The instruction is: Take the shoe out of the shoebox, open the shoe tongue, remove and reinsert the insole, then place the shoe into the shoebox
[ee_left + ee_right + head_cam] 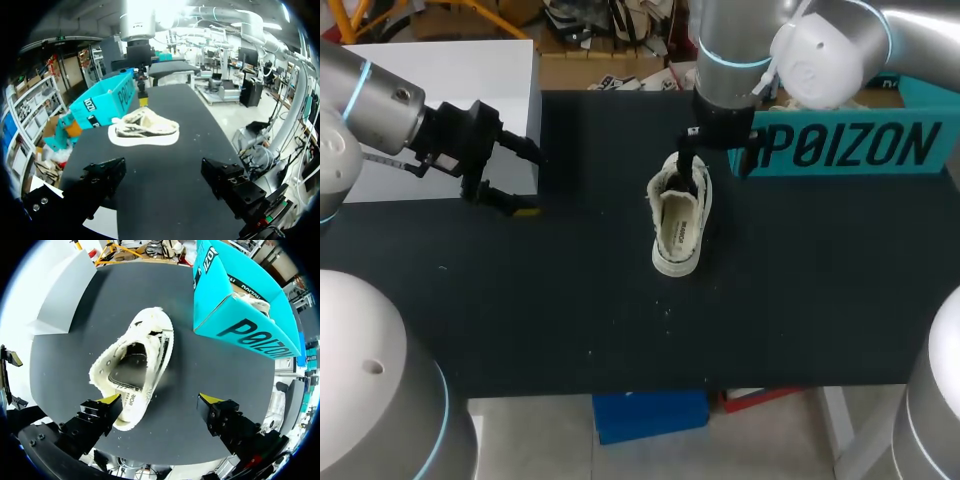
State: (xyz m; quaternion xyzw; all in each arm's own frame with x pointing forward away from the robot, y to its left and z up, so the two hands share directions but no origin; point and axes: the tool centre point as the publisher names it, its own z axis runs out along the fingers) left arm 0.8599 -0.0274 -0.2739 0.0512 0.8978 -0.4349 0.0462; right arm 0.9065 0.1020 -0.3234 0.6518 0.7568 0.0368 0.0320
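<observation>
A cream low-top shoe (680, 225) stands upright on the black table (570, 300), its opening facing up and the insole showing inside (131, 371). My right gripper (720, 160) hangs over the shoe's far end, open. In the right wrist view (160, 400) one yellow-tipped finger (107, 401) is beside the shoe's near end, and the other stands well clear over bare table. The teal shoebox (850, 145) sits at the back right, open, with something pale inside (250, 297). My left gripper (525, 180) is open at the left, aimed across the table at the shoe (145, 127).
A white box (450, 100) stands at the back left, close behind my left gripper. The shoebox (105, 102) is close beside the shoe. Bare black table lies in front of the shoe, up to the front edge (670, 385).
</observation>
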